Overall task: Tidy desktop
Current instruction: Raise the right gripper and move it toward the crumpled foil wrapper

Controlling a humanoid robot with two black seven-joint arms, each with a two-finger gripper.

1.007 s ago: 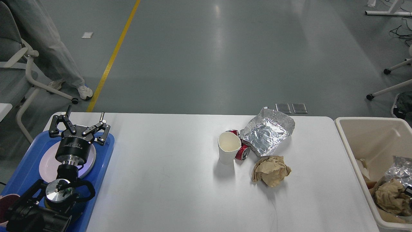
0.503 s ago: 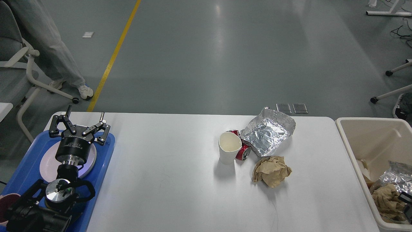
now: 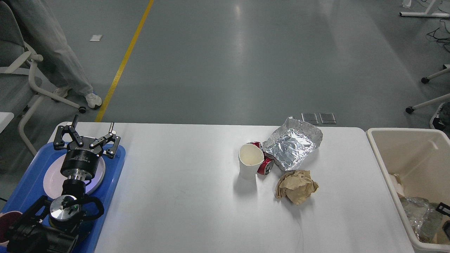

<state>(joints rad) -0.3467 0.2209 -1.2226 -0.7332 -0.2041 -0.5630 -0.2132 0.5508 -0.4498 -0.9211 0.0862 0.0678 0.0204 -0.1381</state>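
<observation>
The white desktop [image 3: 182, 196] carries a group of litter right of its middle. There is a white paper cup [image 3: 249, 163] standing upright, a red can [image 3: 264, 166] lying against it, a crumpled foil sheet [image 3: 293, 144] behind, and a crumpled brown paper wad [image 3: 296, 186] in front. My left gripper [image 3: 92, 123] is open and empty above the far end of the blue tray [image 3: 116, 165], well left of the litter. Only a small black part of my right arm [image 3: 443, 209] shows at the right edge over the cream bin [image 3: 385, 165]; its fingers cannot be made out.
A pale round plate [image 3: 52, 179] lies in the blue tray under my left arm. The cream bin holds crumpled foil [image 3: 420, 216] and paper scraps. A chair [image 3: 24, 73] and a person's legs [image 3: 52, 52] are beyond the table's left end.
In the bin, the foil and brown paper wad seen high at the right edge have dropped lower; the brown wad no longer shows. The left arm and the litter on the desktop have not moved.
</observation>
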